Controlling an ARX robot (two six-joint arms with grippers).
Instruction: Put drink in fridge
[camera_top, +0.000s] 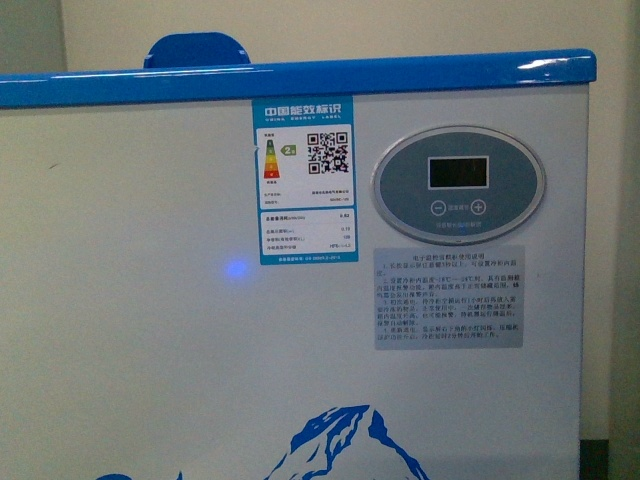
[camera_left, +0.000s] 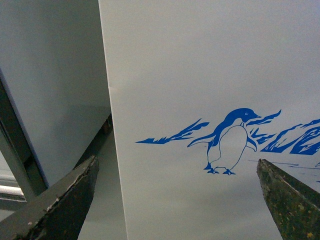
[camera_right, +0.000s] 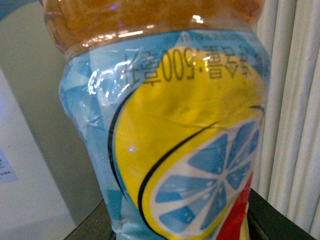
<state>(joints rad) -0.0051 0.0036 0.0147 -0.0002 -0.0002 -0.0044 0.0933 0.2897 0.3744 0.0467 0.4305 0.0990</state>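
The fridge (camera_top: 150, 350) fills the front view: white front wall, blue top rim (camera_top: 300, 78), blue lid handle (camera_top: 196, 50) above the rim, mountain print at the bottom. Neither arm shows there. In the left wrist view my left gripper (camera_left: 185, 200) is open and empty, its dark fingers (camera_left: 65, 200) wide apart, close to the fridge's white wall (camera_left: 200, 65) with the blue penguin print (camera_left: 230, 142). In the right wrist view my right gripper is shut on the drink bottle (camera_right: 170, 135), amber drink with a pale blue and yellow lemon label; the bottle hides the fingertips.
The fridge front carries an energy label (camera_top: 304, 180), a grey oval control panel (camera_top: 459, 185) and an instruction sticker (camera_top: 449, 297). A grey cabinet side (camera_left: 50, 85) stands beside the fridge with a narrow gap. A pale curtain (camera_right: 295, 110) hangs behind the bottle.
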